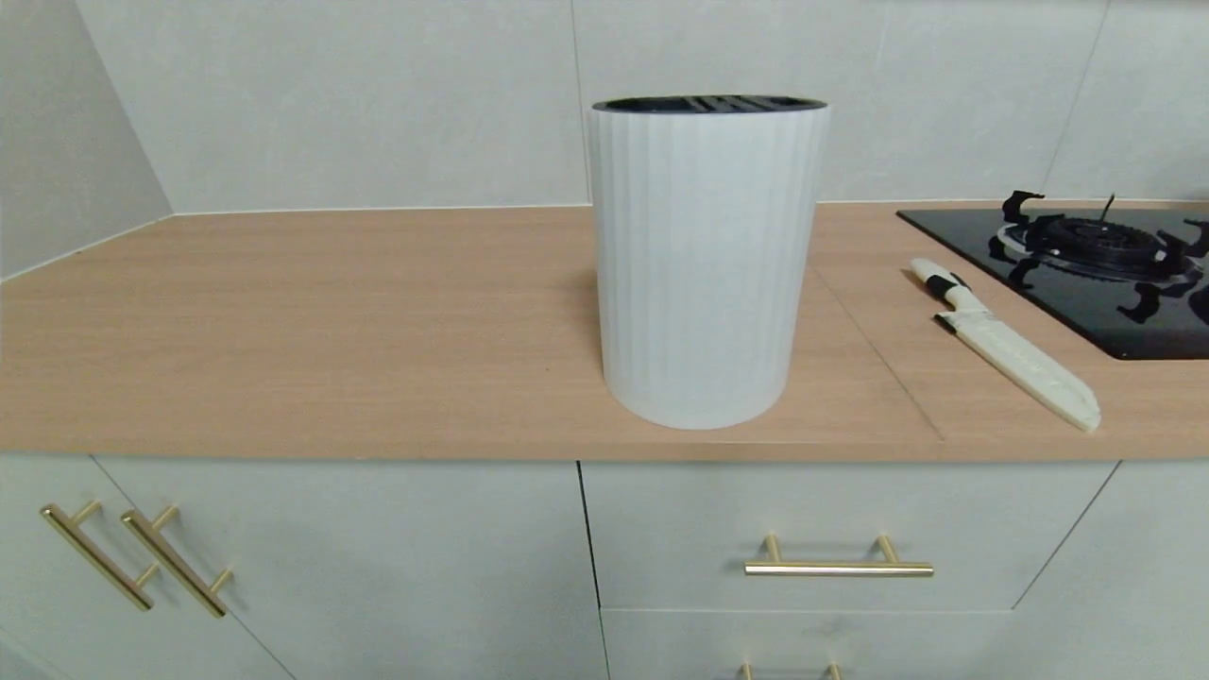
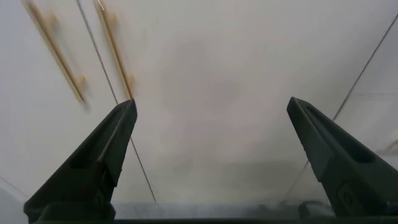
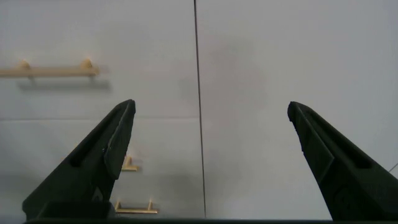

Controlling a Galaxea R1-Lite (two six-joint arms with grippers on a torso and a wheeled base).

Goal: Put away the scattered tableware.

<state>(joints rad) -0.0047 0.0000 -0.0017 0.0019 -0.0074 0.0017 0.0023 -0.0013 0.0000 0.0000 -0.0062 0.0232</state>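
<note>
Wooden countertop (image 1: 331, 331) with knife (image 1: 1006, 345) below grey tiles (image 1: 378, 94)

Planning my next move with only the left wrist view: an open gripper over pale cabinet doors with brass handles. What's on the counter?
Observer: A tall white ribbed cylindrical holder with a black slotted top stands upright near the wooden countertop's front edge.
Operator: Any loose tableware?
Observer: One knife with a white blade and white-and-black handle lies flat to the holder's right, beside the black gas hob.
Operator: And the other arm?
Observer: The right gripper is open and empty, facing pale drawer fronts with brass bar handles.
</note>
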